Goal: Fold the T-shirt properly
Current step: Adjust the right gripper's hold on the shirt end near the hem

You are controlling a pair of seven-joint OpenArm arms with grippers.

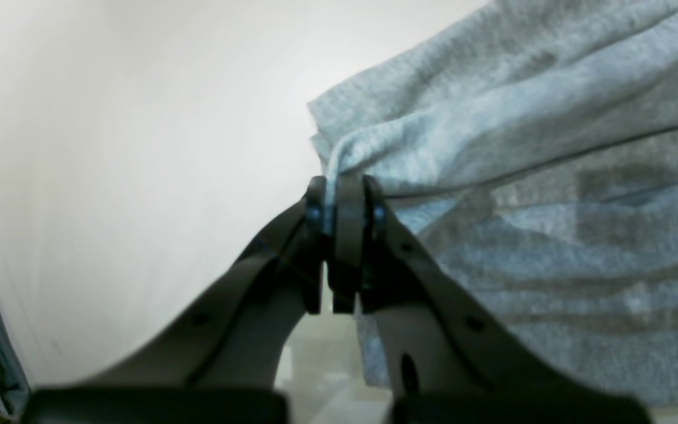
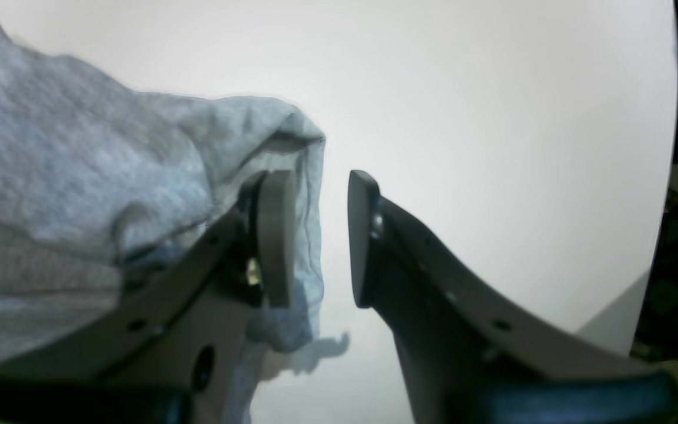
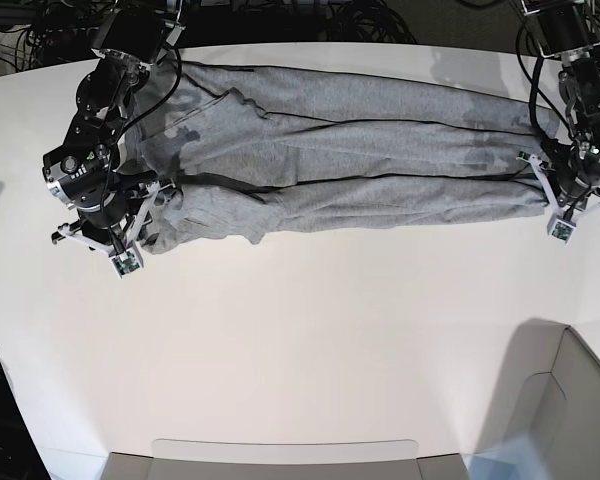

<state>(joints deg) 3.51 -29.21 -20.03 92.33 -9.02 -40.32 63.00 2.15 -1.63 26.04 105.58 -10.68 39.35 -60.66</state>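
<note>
Left fingers [image 1: 339, 194] pinch T-shirt [image 3: 360, 150] edge; right fingers [image 2: 274, 235] parted, holding nothing

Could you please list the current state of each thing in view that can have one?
T-shirt: folded lengthwise into a long band, lying across the table, one end pinched.
Left tool: shut on the T-shirt's edge.
Right tool: open, cloth draped by one finger, not gripped.
Table: white, carrying the shirt.

Heather-grey T-shirt [image 3: 360, 150], white table [image 3: 300, 340]
</note>
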